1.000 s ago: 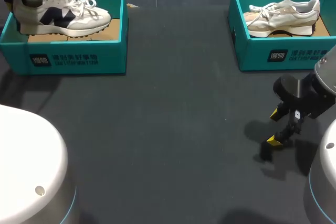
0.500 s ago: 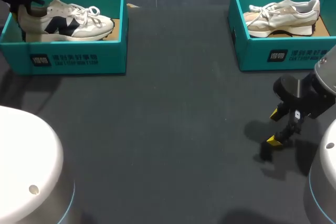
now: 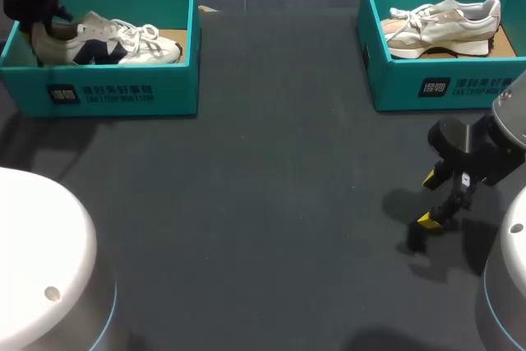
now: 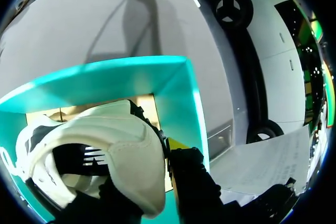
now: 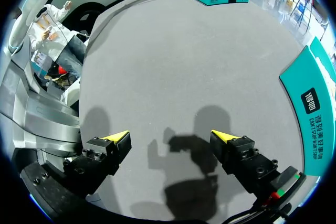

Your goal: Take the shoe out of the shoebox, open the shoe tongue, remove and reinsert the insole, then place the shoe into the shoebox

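Shoe (image 3: 115,43) in left shoebox (image 3: 123,92) — second shoe (image 3: 444,26) in right shoebox (image 3: 460,84).

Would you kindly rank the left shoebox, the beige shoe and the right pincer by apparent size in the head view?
left shoebox
beige shoe
right pincer, smallest even though nearer the camera

Boxes: I count two, both teal and open on top, the left box (image 3: 177,80) and the right box (image 3: 394,92).
Shoes: two, one per box, the left shoe (image 3: 107,43) and the right shoe (image 3: 444,22).
Cardboard liners: two that I can see, one brown liner (image 3: 170,38) under each shoe.
Printed labels: two, one on each box front.
Grippers: two, my left gripper (image 3: 39,18) and my right gripper (image 3: 431,199).
Yellow fingertips (image 5: 118,136): two show on the right gripper; I make out only one on the left.
Table (image 3: 263,187): one.
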Action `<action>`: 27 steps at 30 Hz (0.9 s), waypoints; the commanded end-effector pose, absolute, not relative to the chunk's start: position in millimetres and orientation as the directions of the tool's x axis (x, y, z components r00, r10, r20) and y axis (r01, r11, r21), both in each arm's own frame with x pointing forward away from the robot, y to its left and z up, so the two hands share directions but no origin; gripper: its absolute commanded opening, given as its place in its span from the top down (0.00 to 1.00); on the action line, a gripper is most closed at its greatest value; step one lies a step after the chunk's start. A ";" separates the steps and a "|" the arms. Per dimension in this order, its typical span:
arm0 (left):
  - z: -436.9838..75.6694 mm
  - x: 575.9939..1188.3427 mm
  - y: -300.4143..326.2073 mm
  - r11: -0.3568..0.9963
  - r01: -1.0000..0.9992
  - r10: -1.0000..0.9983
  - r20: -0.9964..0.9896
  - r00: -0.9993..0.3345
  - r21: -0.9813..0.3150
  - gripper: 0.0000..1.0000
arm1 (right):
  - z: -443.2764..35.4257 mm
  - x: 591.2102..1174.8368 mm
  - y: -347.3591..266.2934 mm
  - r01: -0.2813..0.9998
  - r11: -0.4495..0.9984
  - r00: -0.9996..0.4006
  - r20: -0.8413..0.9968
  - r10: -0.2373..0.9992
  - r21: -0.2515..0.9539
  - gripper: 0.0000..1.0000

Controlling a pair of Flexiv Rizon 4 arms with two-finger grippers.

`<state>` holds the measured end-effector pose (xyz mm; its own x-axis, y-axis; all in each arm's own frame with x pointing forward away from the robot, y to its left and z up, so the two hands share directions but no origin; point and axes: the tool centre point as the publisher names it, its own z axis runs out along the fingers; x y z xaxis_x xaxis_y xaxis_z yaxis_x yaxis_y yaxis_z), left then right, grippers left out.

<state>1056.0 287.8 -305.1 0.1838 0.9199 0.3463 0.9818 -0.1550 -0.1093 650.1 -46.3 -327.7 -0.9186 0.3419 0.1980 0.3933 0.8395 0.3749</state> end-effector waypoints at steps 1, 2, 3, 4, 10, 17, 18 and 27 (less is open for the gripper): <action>-307.6 1047.0 286.0 -0.169 0.981 0.915 0.354 0.192 -0.096 1.00 | -326.6 648.0 -46.7 0.393 0.840 -0.919 0.195 0.343 0.375 0.00; -309.3 1045.8 285.5 -0.175 0.980 0.912 0.359 0.199 -0.098 1.00 | -326.6 648.0 -46.7 0.393 0.840 -0.919 0.195 0.343 0.375 0.00; -311.4 1044.8 285.2 -0.175 0.980 0.909 0.367 0.199 -0.097 1.00 | -326.6 648.0 -46.7 0.393 0.840 -0.919 0.195 0.343 0.375 0.00; -312.9 1044.2 285.0 -0.176 0.980 0.909 0.367 0.199 -0.097 1.00 | -326.6 648.0 -46.7 0.393 0.840 -0.919 0.195 0.343 0.375 0.00; -321.9 1041.0 284.5 -0.176 0.979 0.907 0.369 0.203 -0.105 1.00 | -326.6 648.0 -46.7 0.393 0.840 -0.919 0.195 0.343 0.375 0.00; -329.4 1039.7 283.7 -0.174 0.979 0.908 0.367 0.203 -0.109 1.00 | -326.6 648.0 -46.7 0.393 0.840 -0.919 0.195 0.343 0.375 0.00; -330.6 1039.7 283.5 -0.175 0.978 0.909 0.363 0.204 -0.111 1.00 | -326.6 648.0 -46.7 0.393 0.840 -0.919 0.195 0.343 0.375 0.00; -343.4 1042.7 281.3 -0.159 0.982 0.918 0.352 0.185 -0.101 1.00 | -326.6 648.0 -46.7 0.393 0.840 -0.919 0.195 0.343 0.375 0.00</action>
<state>1041.4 281.4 -339.6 0.1864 0.9174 0.3517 0.9818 -0.1605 -0.1016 650.1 -46.3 -327.7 -0.9186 0.3419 0.1980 0.3933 0.8395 0.3749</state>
